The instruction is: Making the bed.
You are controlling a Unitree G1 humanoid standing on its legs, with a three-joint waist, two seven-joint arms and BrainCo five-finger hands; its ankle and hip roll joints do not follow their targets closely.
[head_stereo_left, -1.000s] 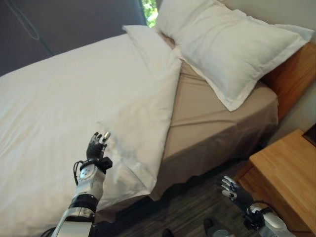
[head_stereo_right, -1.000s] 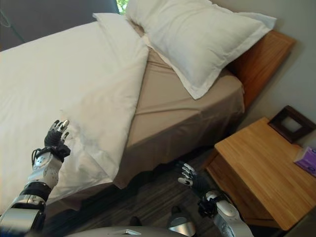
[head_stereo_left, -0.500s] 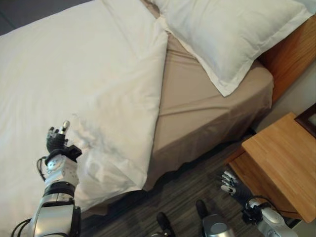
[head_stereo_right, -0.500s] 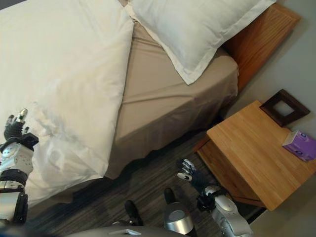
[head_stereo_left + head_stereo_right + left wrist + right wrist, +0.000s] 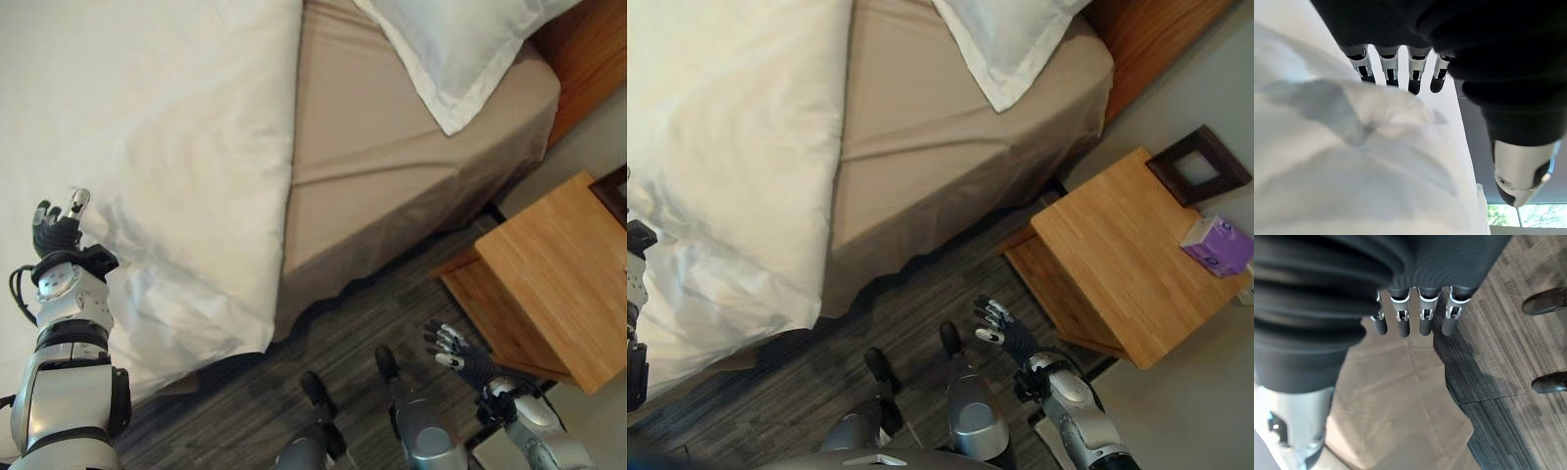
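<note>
The white duvet point(image 5: 147, 147) covers the left part of the bed, and its long edge runs down the bed from the top of the view to a corner that hangs over the bed side, just above the dark floor point(image 5: 245, 401). To the right of this edge the beige sheet point(image 5: 392, 166) lies bare up to the white pillow point(image 5: 460, 49) near the wooden headboard point(image 5: 1156, 39). The sheet hangs down the side of the bed to the floor. Between the bed and the wooden nightstand point(image 5: 1127, 255) there is a strip of open floor. On the nightstand stand a dark picture frame point(image 5: 1198, 166) and a small purple box point(image 5: 1215, 245).

The left hand point(image 5: 57, 227) is raised beside the wrinkled lower part of the duvet. Its fingers point(image 5: 1388, 66) are straight and relaxed, just above a fold of the cloth, and they grasp nothing.

The right hand point(image 5: 1004, 333) hangs over the floor near the nightstand, with fingers spread and released, apart from everything.
</note>
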